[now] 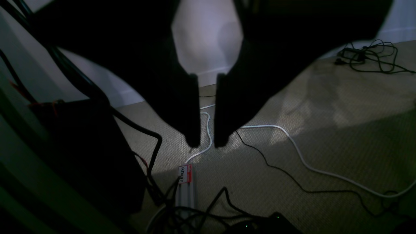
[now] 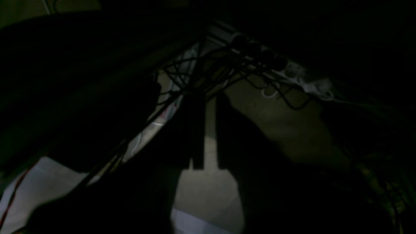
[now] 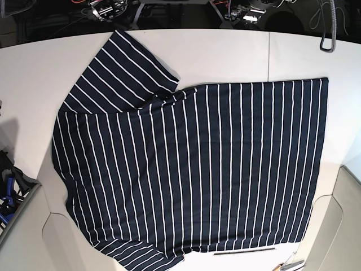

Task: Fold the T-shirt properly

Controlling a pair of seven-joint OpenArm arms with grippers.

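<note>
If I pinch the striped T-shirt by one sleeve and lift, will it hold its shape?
Probably not. The T-shirt lies flat with wrinkles bunched near the sleeve, so it looks thin and floppy. Its hanging edges would likely sag and drag across the table.

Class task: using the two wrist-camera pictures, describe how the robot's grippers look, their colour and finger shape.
Both look black. The left gripper has two broad fingers tapering to narrow, rounded tips. The right gripper shows two dark, flat fingers with squared ends; its picture is too dim for markings.

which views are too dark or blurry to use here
Right wrist view: nearly black, right gripper only a silhouette. Left wrist view: dim, left gripper a blurred dark shape over lit carpet. Base view: bright and sharp on the T-shirt.
</note>
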